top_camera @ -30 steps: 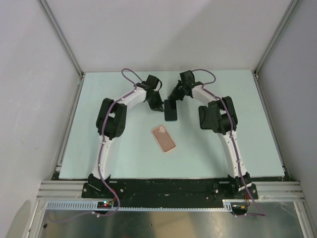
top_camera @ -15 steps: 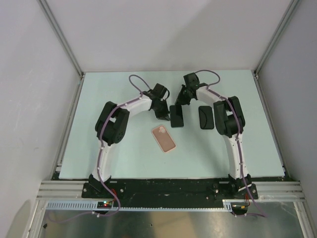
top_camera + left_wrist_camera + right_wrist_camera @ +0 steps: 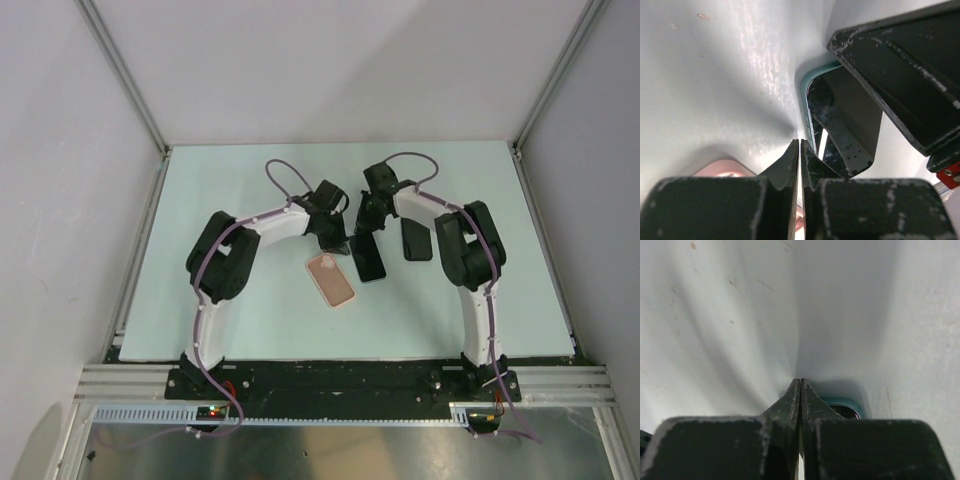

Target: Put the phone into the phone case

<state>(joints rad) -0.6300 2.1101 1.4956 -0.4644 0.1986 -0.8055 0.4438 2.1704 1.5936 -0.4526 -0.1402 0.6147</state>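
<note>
Here, phone case [image 3: 330,280] lies beside left fingers [image 3: 782,167].

A black slab [image 3: 417,240] lies flat on the pale green table [image 3: 250,310], in its right half. Grey walls [image 3: 60,150] and metal rails [image 3: 340,380] stand around this table.

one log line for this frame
left gripper shut, tips at phone | right gripper shut, tips at phone | phone beside phone case, not in it | phone case empty
</note>
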